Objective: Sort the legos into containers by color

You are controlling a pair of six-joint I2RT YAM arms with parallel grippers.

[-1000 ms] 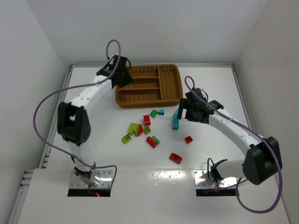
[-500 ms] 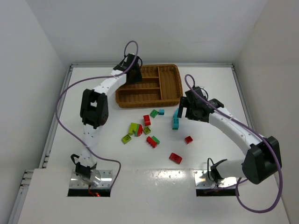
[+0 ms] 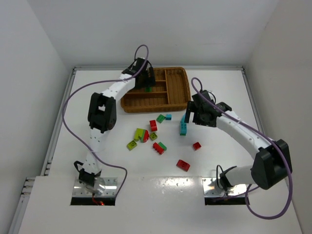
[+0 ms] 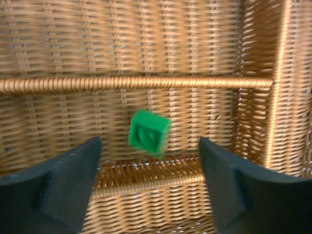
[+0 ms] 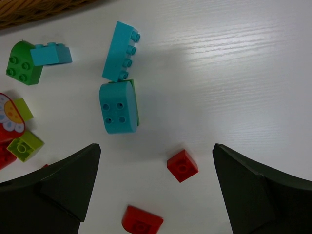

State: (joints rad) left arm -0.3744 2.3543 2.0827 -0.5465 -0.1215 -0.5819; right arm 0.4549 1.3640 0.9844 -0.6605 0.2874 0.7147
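Note:
My left gripper hangs open over the long slots of the brown wicker tray. A small dark green lego shows blurred between and below its fingers, touching neither, just above a wicker divider; from above the same green lego lies by the middle slot. My right gripper stands wide open over the table. Under it are two cyan legos and a small red lego, none of them touched. More legos in red, green and lime lie loose in front of the tray.
Another red lego sits alone nearer the arm bases. A green lego and a small cyan one lie close to the tray's front wall. White walls close in the table on three sides.
The left arm swung right over the tray, and its gripper went from shut to open, letting go of the green lego. The right arm has stayed where it was.

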